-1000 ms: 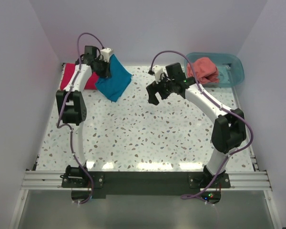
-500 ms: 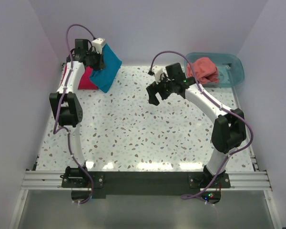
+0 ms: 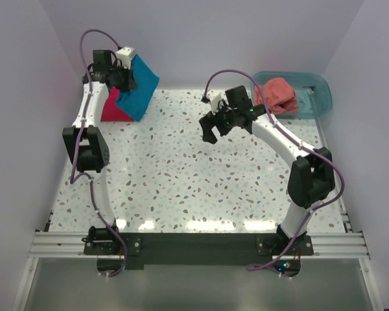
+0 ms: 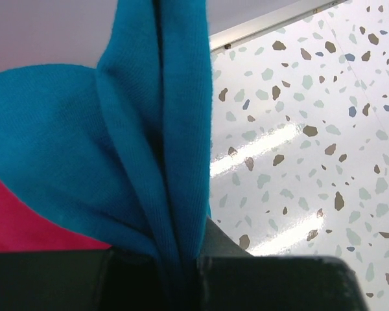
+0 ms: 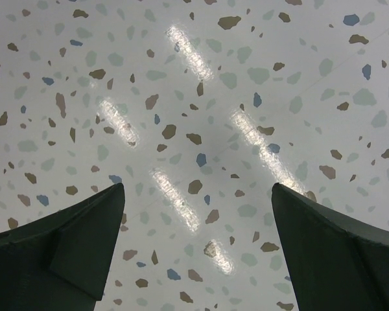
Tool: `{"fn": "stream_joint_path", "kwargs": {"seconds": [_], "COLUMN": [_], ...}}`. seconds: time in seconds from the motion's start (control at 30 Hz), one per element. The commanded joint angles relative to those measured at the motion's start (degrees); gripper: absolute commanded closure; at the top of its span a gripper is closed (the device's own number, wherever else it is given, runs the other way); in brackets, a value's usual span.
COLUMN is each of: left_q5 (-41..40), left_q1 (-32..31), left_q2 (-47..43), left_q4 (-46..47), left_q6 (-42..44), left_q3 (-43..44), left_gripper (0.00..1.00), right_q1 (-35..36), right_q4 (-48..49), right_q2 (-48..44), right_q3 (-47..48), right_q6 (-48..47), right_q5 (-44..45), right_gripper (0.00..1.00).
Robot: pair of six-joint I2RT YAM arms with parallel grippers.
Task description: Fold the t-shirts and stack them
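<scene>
Table (image 3: 181,188): speckled white terrazzo, glossy, with streaks of reflected light.
Right gripper (image 5: 198,194): jaws were spread wide with nothing between them; it hovered over bare table right of centre, fingers pointing down.
Left gripper (image 4: 178,275): clenched on a bunched fold of the teal shirt (image 3: 140,91), raised above the far-left corner.
Teal shirt: hung folded from the left jaws, its lower part overlapping the magenta shirt (image 3: 113,111); whether they touched could not be told.
Magenta shirt: lay at the table's far-left corner, partly hidden behind the teal one.
Salmon shirt (image 3: 278,94): sat crumpled inside the tub (image 3: 319,91).
Tub: translucent teal, at the far-right corner, well apart from both grippers.
</scene>
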Motion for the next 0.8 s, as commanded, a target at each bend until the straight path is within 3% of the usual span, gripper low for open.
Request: {"fn": "stream_joint_path", "kwargs": {"seconds": [0.0,0.5,0.77], "left_q5": [2.14,2.93,0.91], "left_q1": [1.27,7.16,9.45], "left_q2": [-4.69,1.81,7.0], "left_q4": [1.93,2.89,7.63], "left_q6": [-0.62,0.08,5.09], "left_q3": [3.26,4.31,4.66], "left_gripper": [1.0,1.0,1.0], "right_q1": [-0.05,-0.05,0.04], "right_q4": [-0.37,-2.48,-5.11], "right_q2": [-0.99,2.97,4.99], "right_q3": [1.88,6.71,9.52], "right_q6": [-0.35,0.62,0.35], "right_q5": [0.25,0.16,0.51], "right_gripper": [0.01,0.01,0.01]}}
